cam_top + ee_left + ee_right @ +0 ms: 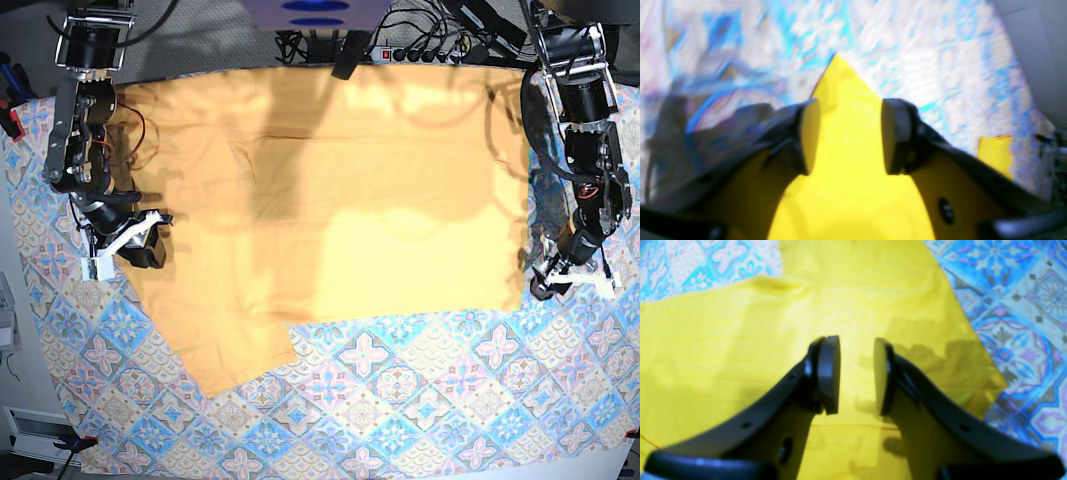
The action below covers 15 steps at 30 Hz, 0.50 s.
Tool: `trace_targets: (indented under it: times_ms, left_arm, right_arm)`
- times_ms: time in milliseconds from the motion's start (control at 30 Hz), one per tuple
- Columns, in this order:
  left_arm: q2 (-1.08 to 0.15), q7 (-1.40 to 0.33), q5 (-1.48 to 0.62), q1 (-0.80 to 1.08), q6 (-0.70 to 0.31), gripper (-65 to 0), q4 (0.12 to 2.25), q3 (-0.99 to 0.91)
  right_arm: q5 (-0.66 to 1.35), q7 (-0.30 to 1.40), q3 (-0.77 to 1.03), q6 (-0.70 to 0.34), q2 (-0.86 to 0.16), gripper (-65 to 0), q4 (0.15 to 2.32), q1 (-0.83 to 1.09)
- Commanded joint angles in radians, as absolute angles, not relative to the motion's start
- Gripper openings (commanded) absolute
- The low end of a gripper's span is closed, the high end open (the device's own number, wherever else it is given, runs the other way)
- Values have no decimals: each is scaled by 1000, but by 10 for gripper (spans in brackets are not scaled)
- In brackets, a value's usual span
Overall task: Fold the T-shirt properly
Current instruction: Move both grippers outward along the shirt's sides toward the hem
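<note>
Table under patterned tablecloth [400,400], cables along far edge. T-shirt [330,190] spread flat across far half, one sleeve [225,350] jutting toward near edge. Left hand [548,285] at shirt's side edge, open, empty, cloth corner lying between pads. Right hand [857,373] over opposite side, part open, gripping nothing. Likely between folds; next: pinch edge, carry across.

plain yellow-orange T-shirt [330,190], blue-pink diamond-patterned tablecloth [420,400]
</note>
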State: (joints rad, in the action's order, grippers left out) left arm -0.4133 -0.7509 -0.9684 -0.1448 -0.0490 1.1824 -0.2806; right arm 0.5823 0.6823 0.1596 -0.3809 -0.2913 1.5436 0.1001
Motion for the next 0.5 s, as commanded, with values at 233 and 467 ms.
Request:
trace_targets:
  times_ms: [233, 467]
  left_arm:
    - [-432, -682, -972, -219, -54, -244, 1066, -291]
    - [-432, -653, -970, -291, -54, -246, 923, -286]
  right_arm:
    - [596, 659, 168, -384, -306, -485, 1561, 87]
    - [596, 659, 168, -384, -306, -485, 1561, 87]
